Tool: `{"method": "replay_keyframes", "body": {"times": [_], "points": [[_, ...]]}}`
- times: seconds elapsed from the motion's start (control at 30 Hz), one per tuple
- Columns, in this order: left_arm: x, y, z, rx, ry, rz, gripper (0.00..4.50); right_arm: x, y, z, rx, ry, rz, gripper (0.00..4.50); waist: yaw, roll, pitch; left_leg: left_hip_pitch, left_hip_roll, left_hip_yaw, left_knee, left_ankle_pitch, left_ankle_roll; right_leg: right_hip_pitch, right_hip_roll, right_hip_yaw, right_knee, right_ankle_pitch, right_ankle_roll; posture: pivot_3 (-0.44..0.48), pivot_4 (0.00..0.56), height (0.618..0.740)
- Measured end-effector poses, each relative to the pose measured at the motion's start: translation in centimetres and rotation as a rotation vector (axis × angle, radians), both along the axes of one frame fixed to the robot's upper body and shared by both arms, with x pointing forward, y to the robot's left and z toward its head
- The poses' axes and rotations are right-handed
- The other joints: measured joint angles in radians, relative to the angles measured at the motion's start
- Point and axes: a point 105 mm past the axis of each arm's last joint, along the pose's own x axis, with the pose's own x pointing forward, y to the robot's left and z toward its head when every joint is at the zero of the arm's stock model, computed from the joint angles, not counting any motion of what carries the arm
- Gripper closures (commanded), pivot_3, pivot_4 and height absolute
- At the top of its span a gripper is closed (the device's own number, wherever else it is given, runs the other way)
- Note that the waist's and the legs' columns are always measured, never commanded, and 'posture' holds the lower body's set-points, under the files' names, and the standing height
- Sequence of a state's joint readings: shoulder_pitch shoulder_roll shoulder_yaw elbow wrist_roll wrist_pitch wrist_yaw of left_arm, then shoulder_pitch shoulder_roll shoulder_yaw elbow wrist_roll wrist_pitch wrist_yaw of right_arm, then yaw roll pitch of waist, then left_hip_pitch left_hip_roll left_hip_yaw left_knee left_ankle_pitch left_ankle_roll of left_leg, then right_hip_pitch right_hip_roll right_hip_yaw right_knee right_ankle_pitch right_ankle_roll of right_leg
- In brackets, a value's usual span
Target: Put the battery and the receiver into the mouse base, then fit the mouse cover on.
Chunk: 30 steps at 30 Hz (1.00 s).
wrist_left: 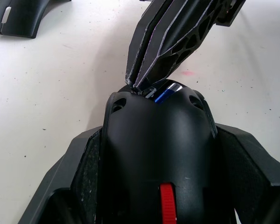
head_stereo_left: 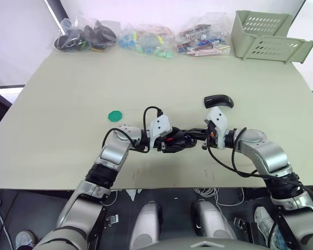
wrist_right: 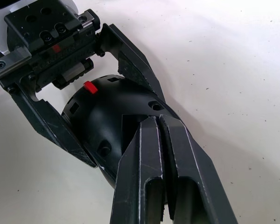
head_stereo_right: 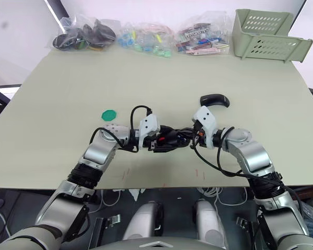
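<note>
The mouse base [wrist_left: 156,154] is matte black moulded plastic, rounded, with small holes and a red tab on it, clamped between the two flat black fingers of the left end effector [head_stereo_left: 178,139]. A shiny blue battery [wrist_left: 165,92] with a silvery end sits at its far tip, right where the right end effector [wrist_left: 140,84] pokes in, its ribbed fingers pressed together. Both forearms are bent inward and meet low over the middle of the bench [head_stereo_left: 68,94]. The glossy arched mouse cover [head_stereo_left: 219,100] lies just beyond the right wrist. The bench top is pale beige and lightly speckled; at its far edge sit bags of parts [head_stereo_left: 146,39] and a green slotted tray [head_stereo_left: 266,36].
</note>
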<state>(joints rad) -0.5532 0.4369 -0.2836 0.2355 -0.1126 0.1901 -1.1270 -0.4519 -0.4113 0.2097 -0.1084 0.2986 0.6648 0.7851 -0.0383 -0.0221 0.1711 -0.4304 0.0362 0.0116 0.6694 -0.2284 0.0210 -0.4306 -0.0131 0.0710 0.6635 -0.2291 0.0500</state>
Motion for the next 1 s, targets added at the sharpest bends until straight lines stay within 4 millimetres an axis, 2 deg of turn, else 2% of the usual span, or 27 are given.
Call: {"method": "replay_keyframes", "body": {"times": [0.67,0.8,1.0], "points": [[0.1,0.0,-0.3,0.000,0.010,0.006,1.50,-0.1,0.0,-1.1,-0.042,0.042,-0.008,4.39,0.000,-0.001,-0.003,0.005,0.000,0.000,0.000,0.000,0.000,0.005,0.000,0.000,0.000,0.000,0.000,0.000,0.150,0.740],[0.1,0.0,-0.5,0.002,0.021,0.010,1.50,0.0,0.1,-1.5,-0.044,0.075,-0.017,4.39,-0.001,-0.001,-0.004,0.016,0.000,0.000,-0.003,0.000,0.000,0.016,0.000,0.000,-0.003,-0.001,0.000,0.000,0.150,0.740],[0.1,0.0,-0.6,0.003,0.025,0.012,1.50,0.1,0.2,-1.8,-0.048,0.111,-0.028,4.39,-0.001,-0.002,-0.008,0.016,0.000,-0.001,-0.003,0.000,0.000,0.017,0.000,0.000,-0.003,-0.001,0.000,0.000,0.150,0.740]]}}
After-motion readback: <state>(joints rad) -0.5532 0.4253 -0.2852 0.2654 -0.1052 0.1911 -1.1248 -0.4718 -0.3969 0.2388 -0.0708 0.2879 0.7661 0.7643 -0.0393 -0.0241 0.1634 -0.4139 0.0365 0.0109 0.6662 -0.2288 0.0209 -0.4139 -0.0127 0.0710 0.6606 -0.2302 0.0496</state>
